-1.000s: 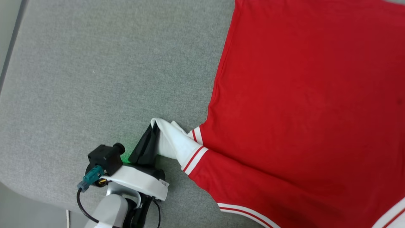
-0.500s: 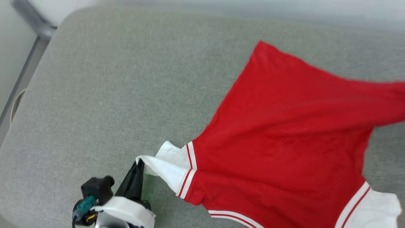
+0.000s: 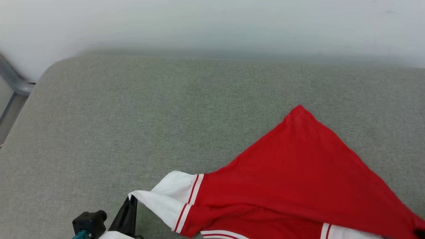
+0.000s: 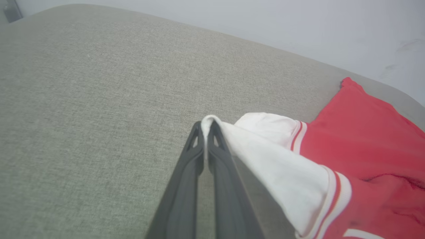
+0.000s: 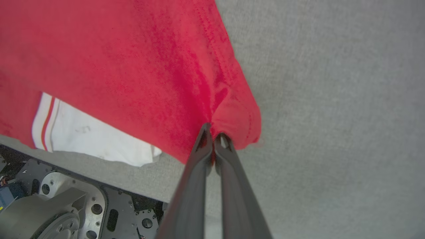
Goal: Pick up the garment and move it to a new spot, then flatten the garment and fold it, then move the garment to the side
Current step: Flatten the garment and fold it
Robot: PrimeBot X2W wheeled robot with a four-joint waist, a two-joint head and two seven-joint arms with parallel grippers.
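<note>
Left wrist view: your left gripper (image 4: 206,129) is clamped on the garment (image 4: 368,146) at its white sleeve tip, and the cloth trails to its right over the grey pad (image 4: 83,99). The right gripper (image 5: 214,134) pinches a red corner. Hold the left grip tight and let go of the red corner with the right.

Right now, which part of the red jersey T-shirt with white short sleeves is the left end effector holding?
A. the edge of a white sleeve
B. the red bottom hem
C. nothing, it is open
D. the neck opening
A: in the left wrist view, the left end effector is shut on the folded edge of the white sleeve of the red jersey T-shirt.
</note>
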